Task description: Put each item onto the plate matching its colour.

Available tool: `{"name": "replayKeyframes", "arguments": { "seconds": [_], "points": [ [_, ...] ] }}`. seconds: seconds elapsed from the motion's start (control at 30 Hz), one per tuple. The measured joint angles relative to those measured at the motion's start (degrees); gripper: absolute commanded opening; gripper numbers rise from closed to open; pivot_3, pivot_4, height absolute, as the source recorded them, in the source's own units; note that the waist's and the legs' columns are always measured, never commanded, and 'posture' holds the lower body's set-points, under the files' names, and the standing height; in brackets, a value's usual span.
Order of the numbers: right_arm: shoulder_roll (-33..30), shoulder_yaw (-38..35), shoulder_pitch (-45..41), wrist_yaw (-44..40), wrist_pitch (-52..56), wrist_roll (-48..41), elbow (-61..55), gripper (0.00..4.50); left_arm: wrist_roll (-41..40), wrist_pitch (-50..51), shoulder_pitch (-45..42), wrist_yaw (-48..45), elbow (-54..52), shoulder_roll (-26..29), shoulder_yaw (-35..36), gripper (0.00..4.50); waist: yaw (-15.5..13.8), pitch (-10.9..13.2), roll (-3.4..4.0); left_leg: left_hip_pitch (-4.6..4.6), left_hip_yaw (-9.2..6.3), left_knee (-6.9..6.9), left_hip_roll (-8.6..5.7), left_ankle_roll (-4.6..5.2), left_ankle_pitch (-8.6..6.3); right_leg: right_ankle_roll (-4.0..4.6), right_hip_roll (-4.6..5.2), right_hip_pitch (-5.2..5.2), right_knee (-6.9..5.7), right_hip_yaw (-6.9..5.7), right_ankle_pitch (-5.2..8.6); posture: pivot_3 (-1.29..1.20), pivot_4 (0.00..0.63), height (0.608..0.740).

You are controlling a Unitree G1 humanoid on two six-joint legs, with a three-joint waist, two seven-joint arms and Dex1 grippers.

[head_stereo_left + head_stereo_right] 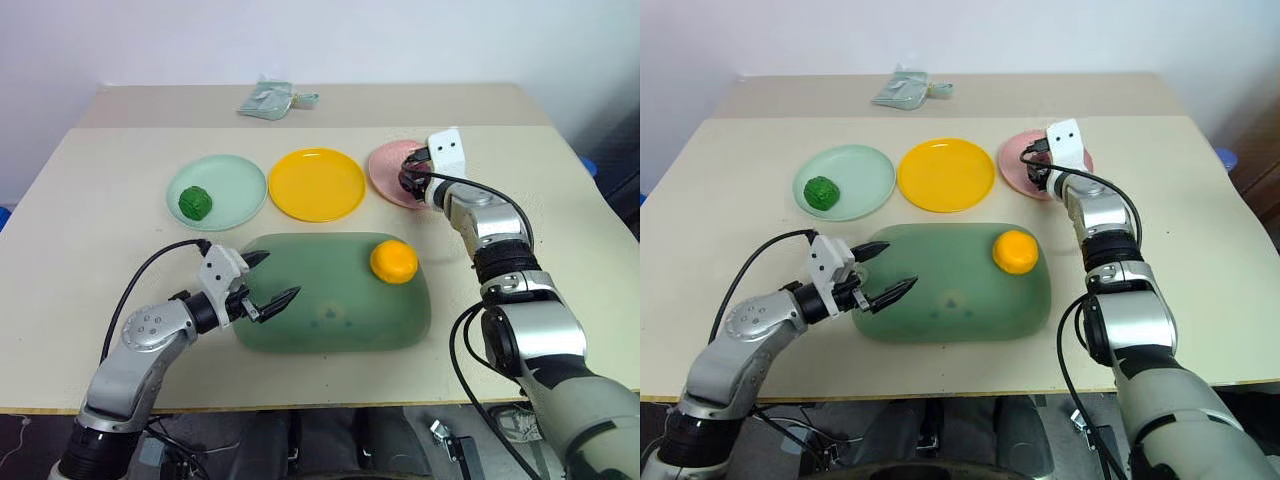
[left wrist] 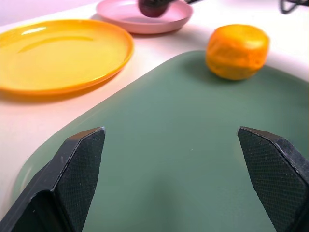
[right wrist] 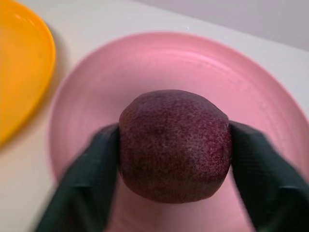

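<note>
While the left gripper (image 1: 271, 283) gapes empty over the tray (image 1: 340, 315), the right gripper (image 3: 175, 145) clasps the purple fruit (image 3: 174, 144) above the pink plate (image 3: 145, 72).

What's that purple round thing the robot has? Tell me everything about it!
The purple-maroon oval fruit-like item has a dull, finely speckled skin and looks firm and smooth-rounded. The right gripper is shut on it, one black finger pressing each side. It hangs over the middle of the round pink plastic plate; whether it touches the plate cannot be told.
</note>
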State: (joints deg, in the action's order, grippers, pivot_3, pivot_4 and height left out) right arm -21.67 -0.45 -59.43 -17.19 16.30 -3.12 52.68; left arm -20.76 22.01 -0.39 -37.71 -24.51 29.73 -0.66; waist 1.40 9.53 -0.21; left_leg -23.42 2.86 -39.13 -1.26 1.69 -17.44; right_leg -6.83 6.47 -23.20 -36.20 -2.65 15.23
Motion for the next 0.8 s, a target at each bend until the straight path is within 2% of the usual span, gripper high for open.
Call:
{"name": "replayKeyframes", "arguments": {
  "seconds": [0.1, 0.17, 0.27, 0.37, 0.5, 0.67, 0.8],
  "points": [
    [-0.73, 0.06, 0.04, -4.30, -4.99, 0.15, -1.25, 4.42, 0.10, 0.00, 0.56, 0.95, -0.98, -0.07, 0.00, 4.50, -0.14, 0.01, 0.02, 0.00, 0.00, -0.03, 0.00, 0.00, 0.00, 0.00, 0.01, 0.01, 0.00, 0.01, 0.00, 0.00, 0.150, 0.740],
    [-2.25, -0.31, 2.09, -9.83, -5.56, -1.73, -6.98, 4.42, 0.08, 0.01, 0.93, 1.25, -1.46, -0.08, -0.02, 4.50, -0.56, 0.01, 0.01, 0.00, -0.04, -0.04, -0.01, 0.00, 0.00, 0.00, 0.02, 0.04, 0.02, 0.00, 0.00, 0.00, 0.150, 0.740],
    [-7.81, -1.26, 13.09, -25.40, -2.17, -10.31, -26.13, 4.42, 0.01, 0.03, 1.68, 0.95, -1.48, 0.22, 0.09, 4.50, -1.58, 0.00, 0.02, -0.01, -0.22, -0.04, -0.01, 0.07, -0.05, -0.01, 0.04, 0.20, 0.09, -0.09, 0.00, 0.00, 0.150, 0.740],
    [-16.27, -0.08, 27.43, -38.96, 2.86, -16.57, -44.31, 4.42, -0.12, 0.01, 1.30, -0.04, -1.07, 0.94, 0.35, 4.50, -2.12, 0.01, 0.03, -0.01, -0.18, -0.10, -0.04, 0.11, -0.08, -0.01, 0.24, 0.21, 0.20, -0.09, -0.01, 0.00, 0.150, 0.740],
    [-20.92, 1.20, 35.90, -43.45, 6.93, -17.84, -53.29, 4.42, -0.37, 0.00, -1.10, -1.50, -0.22, 1.08, 0.17, 4.50, -1.53, 0.00, 0.06, 0.21, -0.16, -0.09, 0.00, 0.10, -0.08, 0.00, 0.29, 0.32, 0.10, -0.02, -0.01, 0.00, 0.150, 0.740],
    [-22.12, 4.53, 38.94, -42.23, 6.80, -13.46, -55.65, 4.42, -0.58, 0.00, -2.70, -2.73, 0.74, 1.08, -0.39, 4.50, -0.73, -0.02, 0.09, 0.21, -0.18, -0.06, 0.02, 0.03, -0.05, 0.02, 0.29, 0.30, 0.11, 0.01, 0.00, 0.00, 0.150, 0.740],
    [-20.48, 5.50, 38.38, -39.35, 6.19, -10.77, -53.71, 3.21, -0.59, 0.01, -2.69, -3.01, 1.15, 1.08, -0.39, 4.50, -0.77, -0.02, 0.08, 0.15, -0.18, -0.06, 0.01, 0.01, -0.04, 0.02, 0.30, 0.26, 0.13, 0.00, -0.01, 0.00, 0.150, 0.740]
  ]
}}
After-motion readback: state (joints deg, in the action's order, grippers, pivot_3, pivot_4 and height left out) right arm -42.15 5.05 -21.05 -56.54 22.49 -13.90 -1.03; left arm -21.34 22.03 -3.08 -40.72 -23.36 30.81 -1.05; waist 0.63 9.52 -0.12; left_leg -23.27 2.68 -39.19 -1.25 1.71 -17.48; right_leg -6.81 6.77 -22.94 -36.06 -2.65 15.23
